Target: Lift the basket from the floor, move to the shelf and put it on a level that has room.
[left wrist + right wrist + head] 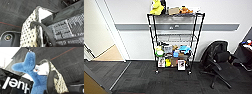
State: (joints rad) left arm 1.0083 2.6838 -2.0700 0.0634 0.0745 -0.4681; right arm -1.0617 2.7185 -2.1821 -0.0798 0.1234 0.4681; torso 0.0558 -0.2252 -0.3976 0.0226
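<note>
white lettering "Huel" on black bag [13, 84] in basket [58, 82]

Beige dotted-mesh basket [28, 36], blue plush toy [31, 70], black wire shelf [175, 40], dark grey striped floor [159, 82].

The left claw [41, 32] hooks one dark curved finger [37, 24] over something it carries, seen from its wrist. The right claw [51, 80] likewise curls a dark finger [50, 79] over an edge.
</note>
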